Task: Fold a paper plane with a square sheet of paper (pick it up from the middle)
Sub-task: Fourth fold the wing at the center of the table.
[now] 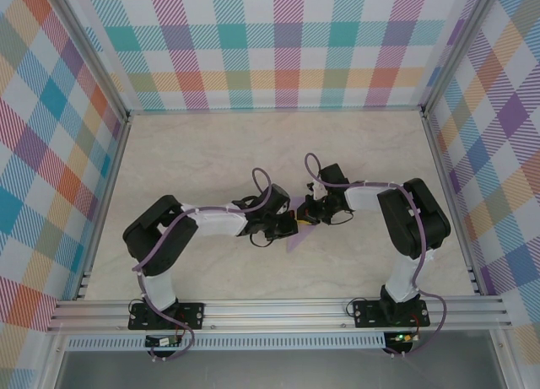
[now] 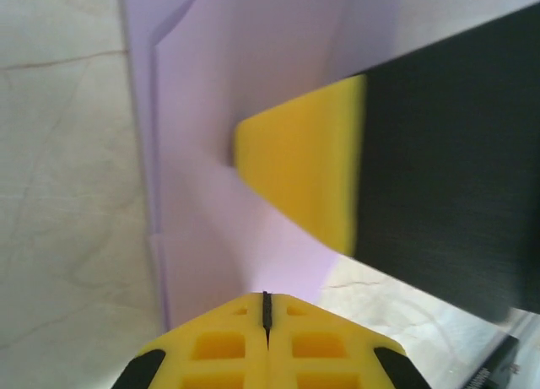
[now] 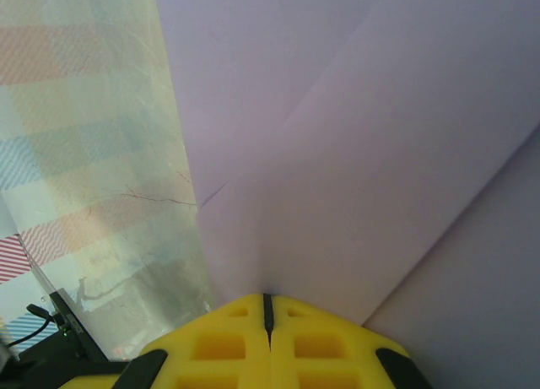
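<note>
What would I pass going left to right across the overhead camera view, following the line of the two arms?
The black left arm → left gripper → lavender-purple creased paper sheet, under both grippers → right gripper → black right arm.

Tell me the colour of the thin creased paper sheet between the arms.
Pale lavender-purple; the thin creased paper sheet shows best in the right wrist view.

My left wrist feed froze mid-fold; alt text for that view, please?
The left gripper, yellow fingers shut, is over a creased lavender paper sheet above a pale marbled table. The right gripper, yellow finger and black body, reaches in from the right over the sheet.
</note>
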